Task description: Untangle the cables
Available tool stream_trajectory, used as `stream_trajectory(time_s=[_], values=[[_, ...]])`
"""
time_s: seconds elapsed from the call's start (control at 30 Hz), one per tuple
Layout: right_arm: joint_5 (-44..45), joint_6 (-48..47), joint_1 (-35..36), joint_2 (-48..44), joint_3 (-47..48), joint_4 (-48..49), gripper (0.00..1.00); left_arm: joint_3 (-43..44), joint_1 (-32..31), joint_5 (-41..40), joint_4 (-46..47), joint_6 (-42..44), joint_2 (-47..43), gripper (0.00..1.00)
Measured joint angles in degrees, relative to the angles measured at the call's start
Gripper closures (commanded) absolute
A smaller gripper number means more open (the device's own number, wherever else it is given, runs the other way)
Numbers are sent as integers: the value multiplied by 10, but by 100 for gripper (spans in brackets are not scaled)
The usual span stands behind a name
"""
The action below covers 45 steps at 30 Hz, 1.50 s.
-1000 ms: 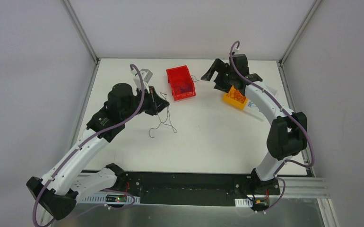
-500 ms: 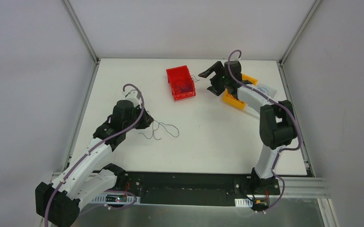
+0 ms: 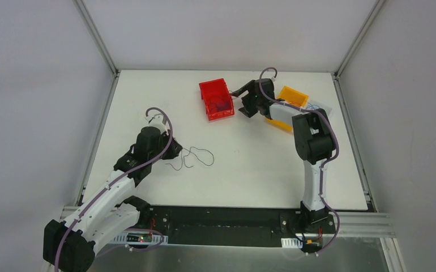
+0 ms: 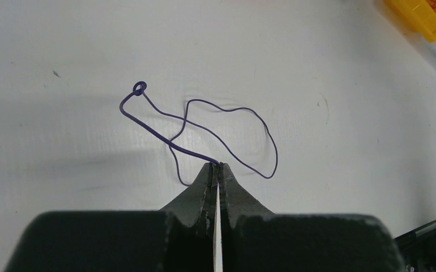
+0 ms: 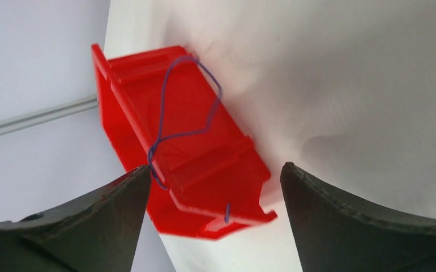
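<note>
Pulls back toward seven o'clock with the left gripper (image 4: 217,165) clamped tight on one purple wire (image 4: 148,128), drawn well apart from the red bin (image 5: 125,113) at twelve o'clock and laid in loose loops on the table (image 3: 249,170). Swings off the yellow bin (image 3: 292,95) at one o'clock with the right gripper (image 5: 216,166) spread wide and empty, lined up on a blue wire (image 5: 218,93) draped over the rim of the red bin. Suggests one wire separated, another next.

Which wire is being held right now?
The purple wire looped on the table, pinched by the left gripper; the blue wire hangs over the rim of the red bin.
</note>
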Motion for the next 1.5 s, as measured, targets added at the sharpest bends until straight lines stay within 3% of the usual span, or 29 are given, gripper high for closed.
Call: stream_trajectory(time_s=[0.27, 0.5, 0.63, 0.97, 1.23, 1.5], values=[[41, 11, -2, 64, 70, 19, 27, -2, 0, 0, 15, -1, -3, 100], [53, 34, -6, 97, 111, 40, 78, -2, 0, 0, 16, -2, -4, 100], [56, 47, -8, 97, 105, 62, 100, -2, 0, 0, 16, -2, -5, 100], [43, 27, -10, 66, 43, 84, 100, -2, 0, 4, 19, -2, -7, 100], [44, -143, 32, -22, 71, 53, 100, -2, 0, 13, 21, -2, -12, 100], [43, -239, 85, -20, 137, -13, 100, -2, 0, 21, 22, -2, -4, 100]])
